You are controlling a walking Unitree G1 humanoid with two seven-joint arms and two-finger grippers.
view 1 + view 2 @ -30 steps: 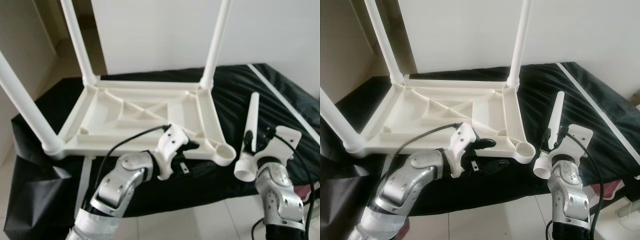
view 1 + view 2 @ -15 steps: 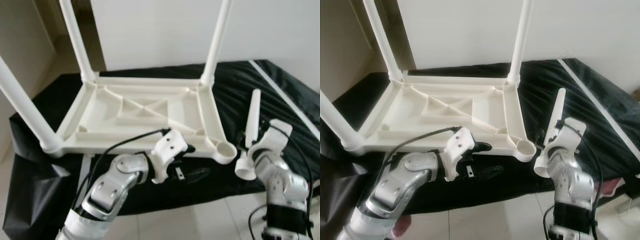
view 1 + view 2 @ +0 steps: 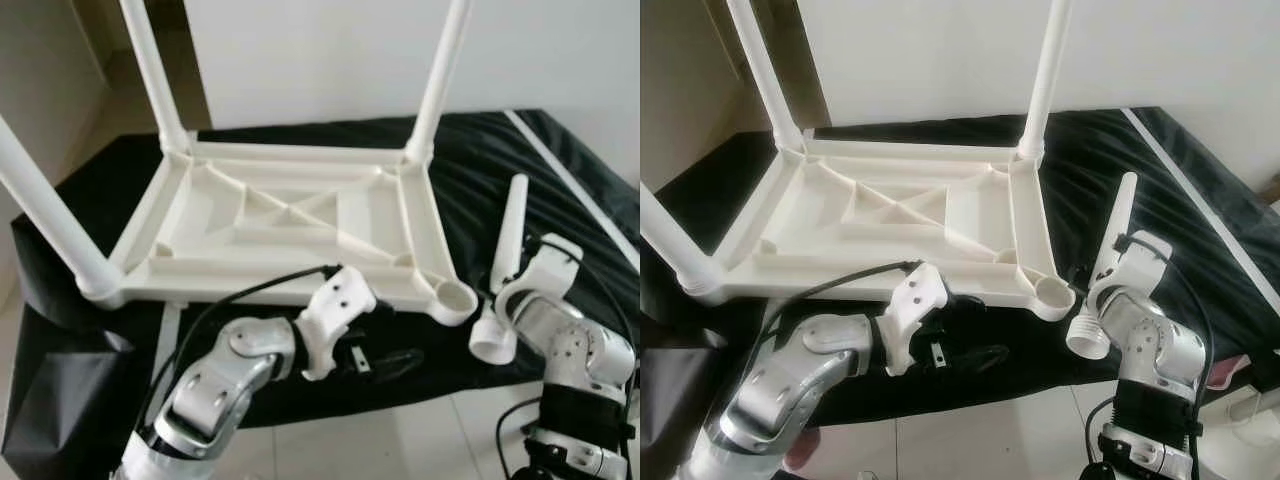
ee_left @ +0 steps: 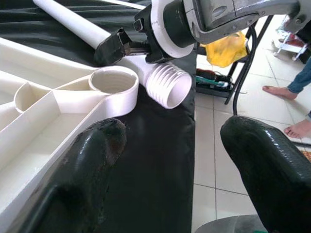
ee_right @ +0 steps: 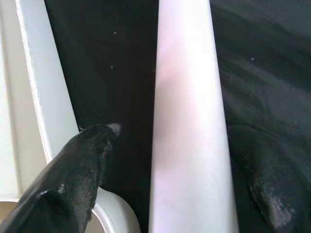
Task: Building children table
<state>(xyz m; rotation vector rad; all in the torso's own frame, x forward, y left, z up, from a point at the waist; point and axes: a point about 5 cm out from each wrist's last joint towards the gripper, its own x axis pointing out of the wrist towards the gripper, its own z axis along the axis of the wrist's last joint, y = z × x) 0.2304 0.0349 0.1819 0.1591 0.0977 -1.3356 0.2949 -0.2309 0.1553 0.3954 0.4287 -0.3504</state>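
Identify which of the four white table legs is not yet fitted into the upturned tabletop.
The leg lying between the right gripper's open fingers, beside the empty threaded corner socket. The other three legs stand upright in their corners of the tabletop.

White table leg point(image 5: 187, 121) between hand's black fingers point(image 5: 73, 179), over black cloth point(image 5: 112, 58).

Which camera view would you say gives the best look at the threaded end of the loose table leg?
The left wrist view: the threaded end faces the camera beside the empty corner socket. The eye views show it small; the right wrist view shows the leg's smooth shaft.
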